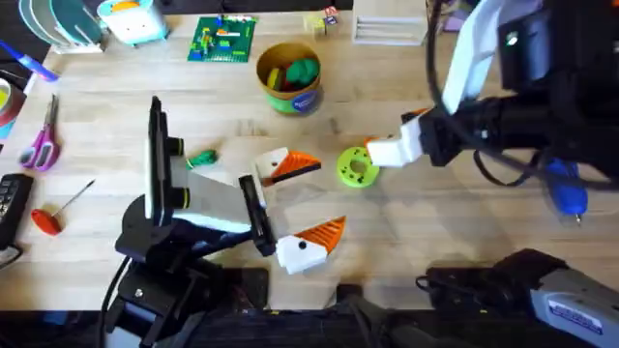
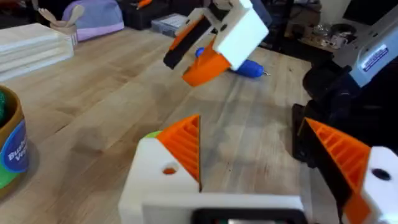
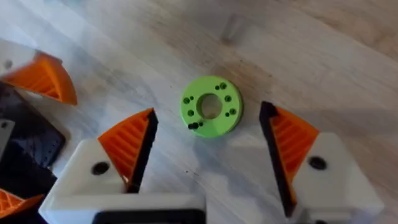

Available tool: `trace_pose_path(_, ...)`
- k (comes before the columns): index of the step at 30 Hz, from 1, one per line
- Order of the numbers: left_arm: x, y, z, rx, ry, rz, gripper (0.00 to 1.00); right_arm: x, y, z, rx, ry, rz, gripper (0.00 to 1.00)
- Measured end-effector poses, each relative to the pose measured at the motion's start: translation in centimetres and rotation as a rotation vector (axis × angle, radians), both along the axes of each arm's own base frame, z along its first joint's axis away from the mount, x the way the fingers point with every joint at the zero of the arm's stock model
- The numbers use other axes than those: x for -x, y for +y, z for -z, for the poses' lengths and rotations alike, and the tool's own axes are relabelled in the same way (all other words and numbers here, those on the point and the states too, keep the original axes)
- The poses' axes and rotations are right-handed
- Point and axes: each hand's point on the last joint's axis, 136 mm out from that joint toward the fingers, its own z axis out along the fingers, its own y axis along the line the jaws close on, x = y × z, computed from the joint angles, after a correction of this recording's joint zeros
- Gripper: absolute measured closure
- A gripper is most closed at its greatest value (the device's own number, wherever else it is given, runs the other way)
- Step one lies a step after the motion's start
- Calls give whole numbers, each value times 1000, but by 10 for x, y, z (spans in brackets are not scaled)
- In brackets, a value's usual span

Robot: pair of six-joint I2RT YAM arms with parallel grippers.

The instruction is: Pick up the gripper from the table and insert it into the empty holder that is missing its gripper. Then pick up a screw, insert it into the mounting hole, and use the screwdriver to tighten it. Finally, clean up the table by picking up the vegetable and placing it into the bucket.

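My left gripper (image 1: 324,193) (image 2: 252,124) stands open low over the table's middle, with orange tips on both white fingers and nothing between them. My right gripper (image 1: 392,135) (image 3: 208,118) is open too, both fingers orange-tipped, just above the lime-green disc (image 1: 358,166) (image 3: 210,107). A small dark screw (image 3: 193,126) sits at the disc's rim. The blue screwdriver (image 1: 566,188) (image 2: 245,67) lies at the right edge. The green vegetable (image 1: 203,158) lies left of my left gripper. The bucket (image 1: 288,75) (image 2: 9,155) stands behind, holding toy food. The orange gripper tip is already in its white holder on my left gripper, its screw hole still empty.
A red-handled screwdriver (image 1: 48,217) and purple scissors (image 1: 41,145) lie at the left. A green brick plate (image 1: 222,39) and white boxes (image 1: 387,24) line the back edge. Dark cables hang from the right arm.
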Motion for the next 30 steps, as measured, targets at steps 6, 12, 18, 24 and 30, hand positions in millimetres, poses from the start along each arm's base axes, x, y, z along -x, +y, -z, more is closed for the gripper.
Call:
trace_pose_path(6, 0, 0, 0, -10, -25, 1, 7, 22, 4, 28, 103, 17, -105, 8)
trace_pose_path(12, 0, 0, 0, -17, -46, 2, 7, 28, 9, 36, 154, 9, -175, 136)
trace_pose_path(18, 0, 0, 0, -19, -52, 3, 7, 39, 21, 61, 220, 65, -269, 246)
trace_pose_path(24, 0, 0, 0, -20, -53, 3, 8, 38, 33, 78, 246, 76, -315, 391)
trace_pose_path(30, 0, 0, 0, -21, -56, 3, 8, 31, 40, 89, 257, 80, -319, 542)
